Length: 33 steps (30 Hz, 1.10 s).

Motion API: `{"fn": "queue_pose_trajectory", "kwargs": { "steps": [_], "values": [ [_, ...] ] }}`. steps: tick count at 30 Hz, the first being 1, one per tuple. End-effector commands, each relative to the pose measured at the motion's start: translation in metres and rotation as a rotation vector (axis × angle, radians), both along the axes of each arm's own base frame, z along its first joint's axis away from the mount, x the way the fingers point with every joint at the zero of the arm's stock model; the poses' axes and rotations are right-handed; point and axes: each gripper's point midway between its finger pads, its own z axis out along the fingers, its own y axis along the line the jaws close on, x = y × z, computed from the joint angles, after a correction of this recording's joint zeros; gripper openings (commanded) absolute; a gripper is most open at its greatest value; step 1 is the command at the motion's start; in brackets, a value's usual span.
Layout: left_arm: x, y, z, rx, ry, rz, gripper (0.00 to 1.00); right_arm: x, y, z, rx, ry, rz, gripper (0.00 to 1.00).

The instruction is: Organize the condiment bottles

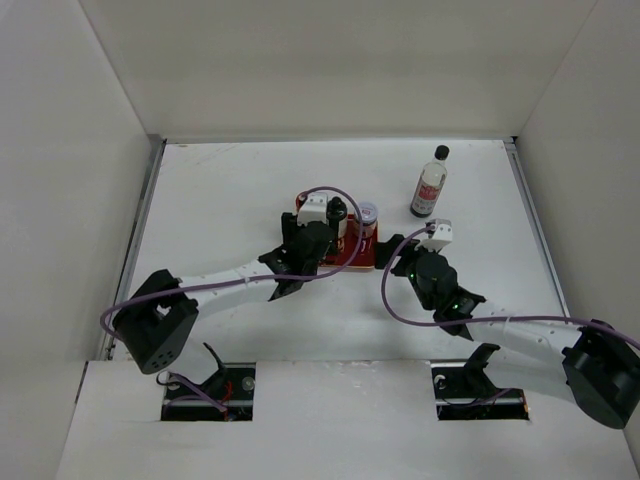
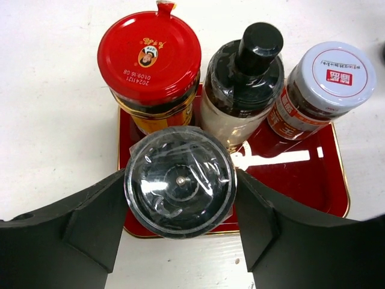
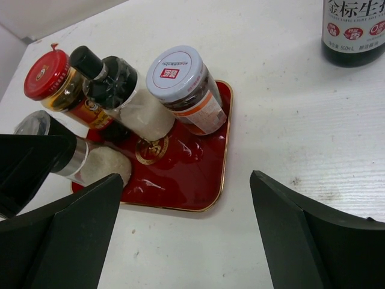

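Left wrist view: left fingers (image 2: 90,229) are opening around the grey-lidded shaker (image 2: 179,180) on the red tray (image 2: 313,192), right fingers (image 3: 78,229) are hanging spread and empty beside it, tall bottle (image 1: 430,185) is standing apart on the counter (image 1: 230,190).

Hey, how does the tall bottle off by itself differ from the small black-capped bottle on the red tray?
Place: the tall bottle stands on the table, apart from the tray; the small bottle stands on the tray between the red-capped jar and the pale-lidded jar. Size: the tall bottle is taller; the small bottle squat. Look: the tall bottle carries a red-and-white label; the small bottle looks dark above, pale below. Both stand upright, black-capped.
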Motion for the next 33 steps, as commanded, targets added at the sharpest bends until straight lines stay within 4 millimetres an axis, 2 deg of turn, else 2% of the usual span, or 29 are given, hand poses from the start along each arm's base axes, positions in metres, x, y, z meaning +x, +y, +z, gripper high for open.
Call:
{"fn": "queue_pose_trajectory", "kwargs": {
  "steps": [1, 3, 8, 10, 12, 15, 17, 19, 21, 22, 23, 25, 26, 28, 31, 33],
  "values": [
    [0.002, -0.001, 0.024, -0.071, -0.061, 0.019, 0.72, 0.006, -0.002, 0.013, 0.037, -0.041, -0.030, 0.94],
    [0.003, -0.001, 0.028, -0.082, -0.068, 0.018, 0.82, 0.006, -0.003, 0.012, 0.038, -0.036, -0.031, 0.94],
    [0.002, 0.006, 0.050, -0.143, -0.125, 0.025, 0.88, 0.006, -0.005, 0.013, 0.032, -0.041, -0.045, 0.94],
    [-0.001, 0.013, 0.064, -0.177, -0.155, 0.027, 0.88, 0.006, -0.006, 0.016, 0.031, -0.043, -0.049, 0.87],
    [-0.004, 0.025, 0.079, -0.233, -0.205, 0.041, 0.86, 0.007, -0.005, 0.020, 0.032, -0.044, -0.051, 0.74],
    [-0.009, 0.053, 0.098, -0.329, -0.294, 0.083, 0.73, 0.009, 0.000, 0.026, 0.030, -0.042, -0.046, 0.44],
    [-0.015, 0.072, 0.101, -0.384, -0.345, 0.113, 0.51, 0.010, 0.008, 0.030, 0.021, -0.036, -0.029, 0.30],
    [-0.018, 0.089, 0.096, -0.412, -0.363, 0.150, 0.33, 0.012, 0.013, 0.038, 0.029, -0.037, -0.030, 0.20],
    [-0.021, 0.105, 0.087, -0.423, -0.362, 0.189, 0.23, 0.016, 0.019, 0.054, 0.028, -0.049, -0.028, 0.17],
    [-0.022, 0.112, 0.081, -0.435, -0.360, 0.208, 0.21, 0.019, 0.022, 0.063, 0.027, -0.057, -0.029, 0.17],
    [-0.026, 0.128, 0.062, -0.491, -0.345, 0.255, 0.19, 0.035, 0.037, 0.084, 0.020, -0.075, -0.019, 0.20],
    [-0.027, 0.132, 0.054, -0.512, -0.336, 0.271, 0.19, 0.042, 0.043, 0.091, 0.015, -0.079, -0.016, 0.23],
    [-0.028, 0.135, 0.047, -0.517, -0.330, 0.278, 0.20, 0.053, 0.045, 0.098, 0.005, -0.088, -0.026, 0.27],
    [-0.030, 0.145, 0.036, -0.518, -0.337, 0.304, 0.24, 0.075, 0.048, 0.115, -0.041, -0.115, -0.038, 0.42],
    [-0.033, 0.160, 0.035, -0.539, -0.369, 0.330, 0.29, 0.106, 0.032, 0.142, -0.111, -0.148, -0.109, 0.67],
    [-0.037, 0.165, 0.037, -0.557, -0.384, 0.334, 0.30, 0.127, 0.009, 0.158, -0.161, -0.147, -0.192, 0.77]
  ]
}}
